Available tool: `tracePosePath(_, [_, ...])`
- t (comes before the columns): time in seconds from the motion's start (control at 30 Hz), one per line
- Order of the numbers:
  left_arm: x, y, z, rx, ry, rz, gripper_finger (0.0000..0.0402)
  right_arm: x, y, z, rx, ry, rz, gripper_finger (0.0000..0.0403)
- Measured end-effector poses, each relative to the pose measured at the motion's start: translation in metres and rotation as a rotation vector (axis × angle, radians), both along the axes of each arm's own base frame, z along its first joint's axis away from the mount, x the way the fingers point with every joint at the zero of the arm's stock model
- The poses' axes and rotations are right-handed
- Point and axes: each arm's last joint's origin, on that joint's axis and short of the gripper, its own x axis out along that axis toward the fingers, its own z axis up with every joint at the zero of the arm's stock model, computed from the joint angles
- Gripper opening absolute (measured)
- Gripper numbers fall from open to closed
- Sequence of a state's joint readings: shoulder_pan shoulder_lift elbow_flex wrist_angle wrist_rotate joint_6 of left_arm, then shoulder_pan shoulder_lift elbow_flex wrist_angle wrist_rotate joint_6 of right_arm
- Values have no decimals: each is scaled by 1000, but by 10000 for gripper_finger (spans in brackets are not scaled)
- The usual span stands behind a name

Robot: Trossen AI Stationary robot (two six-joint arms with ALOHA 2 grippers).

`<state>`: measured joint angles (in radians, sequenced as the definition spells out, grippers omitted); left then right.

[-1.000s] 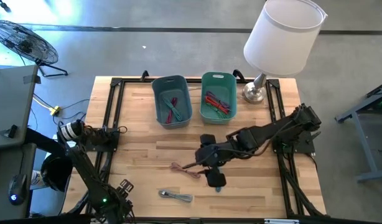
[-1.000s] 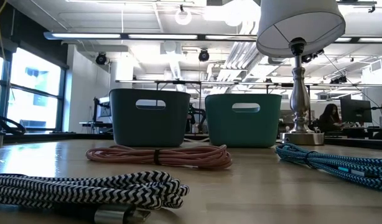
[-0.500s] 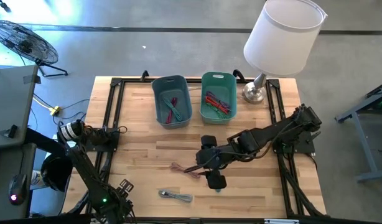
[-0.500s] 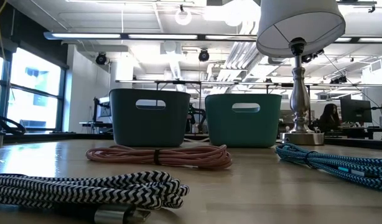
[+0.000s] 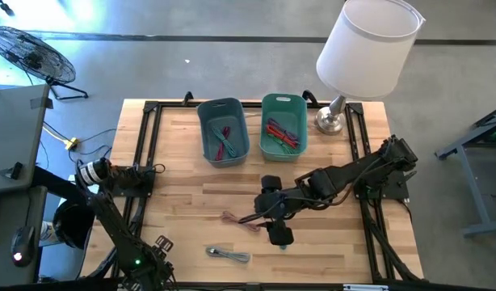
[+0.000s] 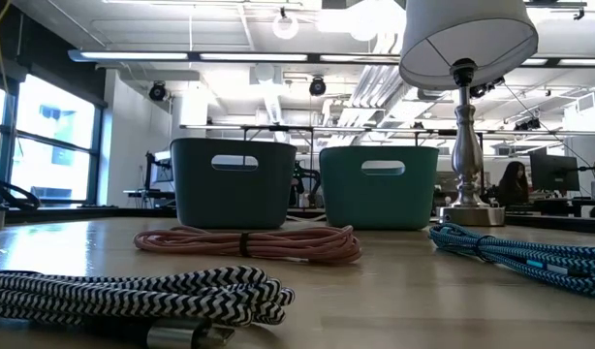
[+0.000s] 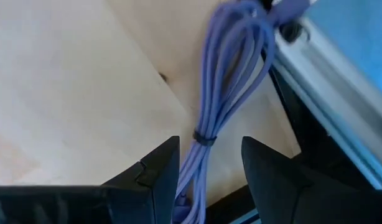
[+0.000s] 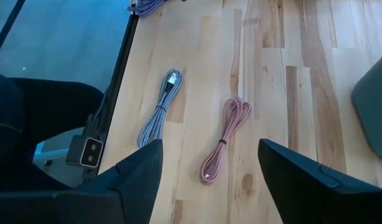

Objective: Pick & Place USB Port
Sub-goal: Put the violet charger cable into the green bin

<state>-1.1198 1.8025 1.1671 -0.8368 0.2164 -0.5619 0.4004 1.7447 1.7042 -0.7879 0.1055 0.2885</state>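
Several bundled USB cables lie flat on the wooden table. A pink one (image 5: 238,218) (image 8: 225,140) and a black-and-white braided one (image 5: 229,255) (image 8: 158,115) lie near the middle. A blue one (image 6: 530,257) is mostly hidden under the right arm in the high view. My right gripper (image 5: 264,212) (image 8: 209,186) is open and hovers beside the pink cable. My left gripper (image 5: 163,242) (image 7: 209,168) is open at the near left corner, its fingers on either side of a purple cable bundle (image 7: 231,81). I cannot see either finger touching the bundle.
Two teal bins (image 5: 224,129) (image 5: 283,125) with coloured cables inside stand at the far side. A table lamp (image 5: 365,48) stands at the far right corner. A black metal frame (image 5: 147,153) runs round the table's edges. Bare wood lies between the bins and the cables.
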Motion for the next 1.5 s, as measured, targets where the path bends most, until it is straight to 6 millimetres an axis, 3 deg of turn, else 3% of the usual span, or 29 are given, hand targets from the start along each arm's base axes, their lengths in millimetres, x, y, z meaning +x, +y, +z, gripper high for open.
tracePosePath(0.17, [0, -4, -16, 21, 74, -15, 169, 0, 0, 0, 1, 0, -2, 256])
tracePosePath(0.4, [1, -5, -22, 35, 68, -64, 163, 0, 0, 0, 8, -6, -6, 255])
tracePosePath(0.5, [1, -4, -23, 52, 52, -60, 128, 1, 0, 1, 19, -6, -16, 256])
tracePosePath(0.67, [1, -3, -24, 73, 36, -59, 23, 1, 0, 1, 22, -11, -17, 255])
tracePosePath(0.97, [2, 0, -22, 155, -16, -40, 12, 1, 0, 1, 22, -11, -18, 255])
tracePosePath(1.2, [14, 3, -6, 318, -190, -31, 10, 0, 6, 2, -31, -41, 59, 256])
tracePosePath(1.5, [50, 10, 46, 626, -649, -103, 10, -11, 31, 4, -229, -127, 170, 256])
